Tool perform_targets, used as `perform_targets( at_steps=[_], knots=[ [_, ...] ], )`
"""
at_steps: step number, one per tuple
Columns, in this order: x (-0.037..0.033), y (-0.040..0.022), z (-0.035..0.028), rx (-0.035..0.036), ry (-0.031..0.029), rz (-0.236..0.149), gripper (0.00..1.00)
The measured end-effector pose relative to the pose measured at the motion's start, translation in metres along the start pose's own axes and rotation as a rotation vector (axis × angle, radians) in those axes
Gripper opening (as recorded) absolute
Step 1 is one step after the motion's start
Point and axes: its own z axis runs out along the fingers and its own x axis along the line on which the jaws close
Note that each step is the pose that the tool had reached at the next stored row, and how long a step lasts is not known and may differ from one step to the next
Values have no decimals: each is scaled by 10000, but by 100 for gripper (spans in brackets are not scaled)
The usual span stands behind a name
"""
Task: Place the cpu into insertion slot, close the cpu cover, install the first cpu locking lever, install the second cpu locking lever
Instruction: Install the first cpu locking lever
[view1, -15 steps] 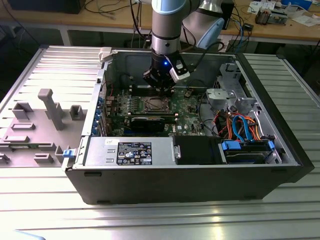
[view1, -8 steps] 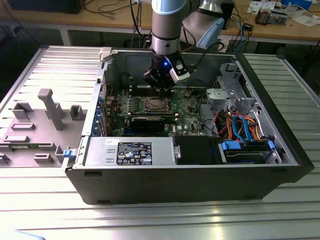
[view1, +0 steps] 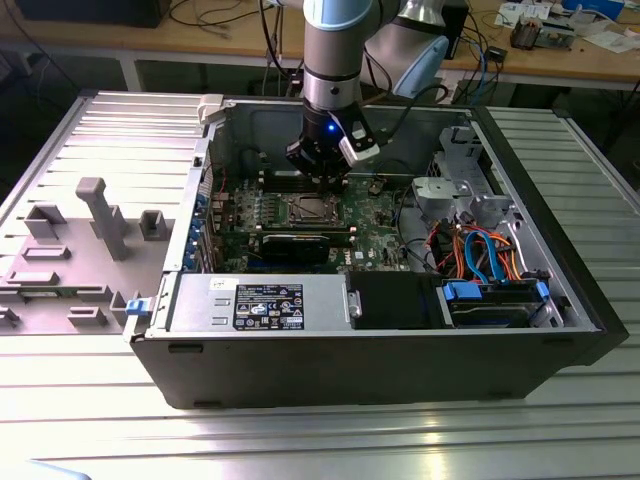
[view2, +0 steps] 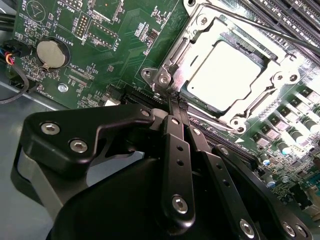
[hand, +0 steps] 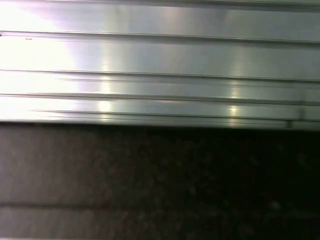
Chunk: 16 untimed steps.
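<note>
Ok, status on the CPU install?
Gripper shut, tips at socket corner. Cpu seated in insertion slot, cpu cover down over it. Nothing blocking.

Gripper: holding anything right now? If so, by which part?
Nothing that can be seen. The gripper has its fingers together, tips at the corner of the cpu cover, which lies closed over the cpu. Whether they pinch a lever there cannot be told.

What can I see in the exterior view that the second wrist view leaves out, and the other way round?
The exterior view takes in the whole open computer case on the ribbed metal table, the grey power supply, the coloured cables and the arm above. The second wrist view gives detail: the cpu lies in the insertion slot with the cpu cover closed over it, a round coin battery, and the end effector with its fingers together by a socket corner. Both show the green motherboard and the end effector.
</note>
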Motion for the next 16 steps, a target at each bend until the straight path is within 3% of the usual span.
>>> perform_targets(
  at_steps=[9,16],
  knots=[
    [-1,0,4,21,2,-1,11],
    [-2,5,17,117,6,-3,11]
  ],
)
